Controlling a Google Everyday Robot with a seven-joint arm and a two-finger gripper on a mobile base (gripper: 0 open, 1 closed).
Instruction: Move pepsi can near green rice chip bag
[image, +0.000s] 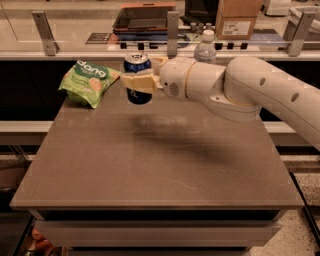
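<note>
The pepsi can (137, 95), dark blue with a silver top, is upright and held above the table at the back. My gripper (138, 81) comes in from the right on a white arm and is shut on the can, one tan finger (141, 83) across its front. The green rice chip bag (88, 81), light green with white "dang" lettering, lies on the table's back left corner, just left of the can with a small gap between them.
A clear water bottle (204, 49) stands behind my arm at the table's back edge. The brown table (150, 170) stretches toward the front. A counter with a cardboard box (238, 19) and metal posts (172, 33) runs behind.
</note>
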